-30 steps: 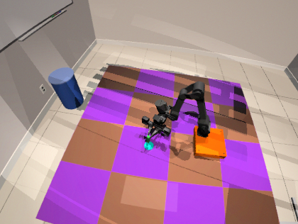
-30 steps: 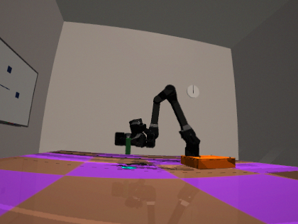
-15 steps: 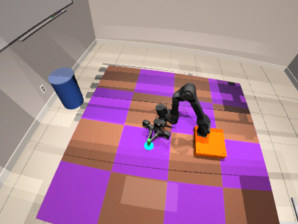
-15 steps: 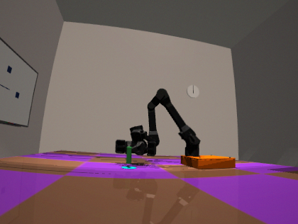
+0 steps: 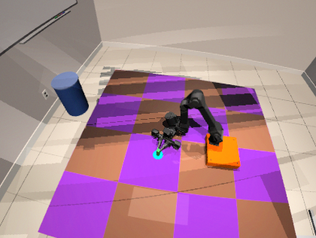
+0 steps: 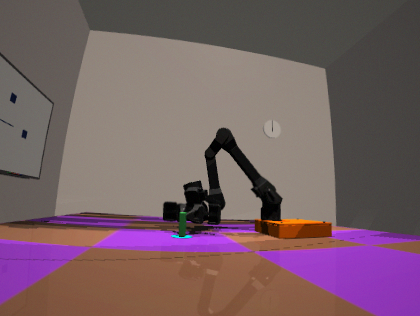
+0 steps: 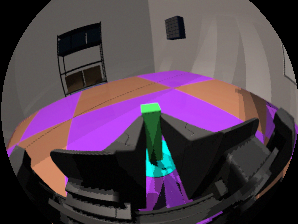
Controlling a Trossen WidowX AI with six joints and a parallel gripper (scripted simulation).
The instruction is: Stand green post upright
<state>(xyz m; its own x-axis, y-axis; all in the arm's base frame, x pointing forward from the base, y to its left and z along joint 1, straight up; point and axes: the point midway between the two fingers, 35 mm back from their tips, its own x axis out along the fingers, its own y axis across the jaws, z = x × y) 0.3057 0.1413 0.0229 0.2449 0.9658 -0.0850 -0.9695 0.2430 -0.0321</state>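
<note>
The green post (image 5: 158,151) (image 6: 182,225) (image 7: 153,135) is upright, with its lower end at the cyan circle (image 5: 157,155) (image 6: 175,236) (image 7: 169,165). In the exterior view its foot appears to meet the floor inside the circle. My gripper (image 5: 159,149) (image 6: 183,216) (image 7: 151,118) is shut on the post's upper part, reaching in from the side, low over the floor. In the wrist view the post's bright top shows between the two dark fingertips, and the fingers hide part of the circle.
The arm's orange base block (image 5: 223,152) (image 6: 305,229) stands to the right of the circle on the purple and brown checkered floor mat (image 5: 147,169). A blue cylinder (image 5: 71,96) stands beyond the mat's left edge. No obstacle shows right beside the post.
</note>
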